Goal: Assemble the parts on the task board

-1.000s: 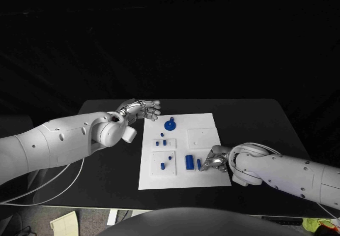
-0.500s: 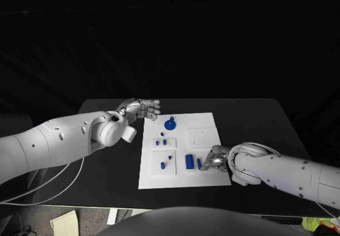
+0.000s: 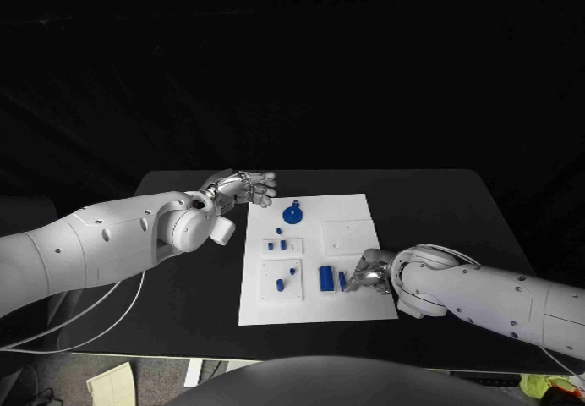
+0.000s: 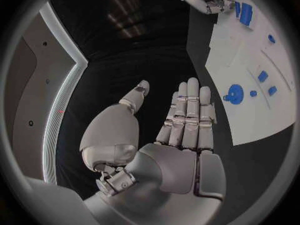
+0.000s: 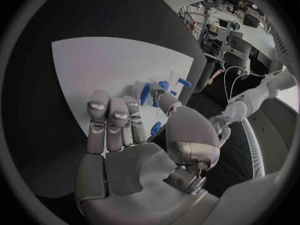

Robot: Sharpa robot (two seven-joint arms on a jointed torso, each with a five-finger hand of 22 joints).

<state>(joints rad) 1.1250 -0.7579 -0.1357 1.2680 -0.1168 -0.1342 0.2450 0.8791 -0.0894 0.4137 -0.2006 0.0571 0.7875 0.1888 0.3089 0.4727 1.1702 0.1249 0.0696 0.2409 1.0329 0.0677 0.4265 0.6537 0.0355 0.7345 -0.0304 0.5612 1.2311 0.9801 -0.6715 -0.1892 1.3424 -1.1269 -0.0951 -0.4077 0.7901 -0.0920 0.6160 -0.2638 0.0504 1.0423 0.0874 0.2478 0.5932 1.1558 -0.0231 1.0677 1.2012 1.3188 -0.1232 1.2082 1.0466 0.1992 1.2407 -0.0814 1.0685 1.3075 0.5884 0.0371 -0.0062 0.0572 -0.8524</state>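
Black worktop [image 3: 183,279] carried white rectangular task board [image 3: 347,211] at centre. Task judged partway: round blue disc part [image 3: 292,215] and small blue pieces [image 3: 279,245] sat on board, blue block part [image 3: 327,278] loose near its right front. Left robot hand [image 3: 244,186] spread, empty, off board's far-left corner. Right robot hand [image 3: 366,277] beside block; grip unclear.

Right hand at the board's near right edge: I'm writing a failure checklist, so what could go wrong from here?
1. The right hand has its fingers at a small blue part beside the larger blue block; closing or lifting could knock that block.
2. In the right wrist view the fingers hide the contact, so a weak pinch could slip.
3. The left hand hovers open off the task board, so nothing steadies it.
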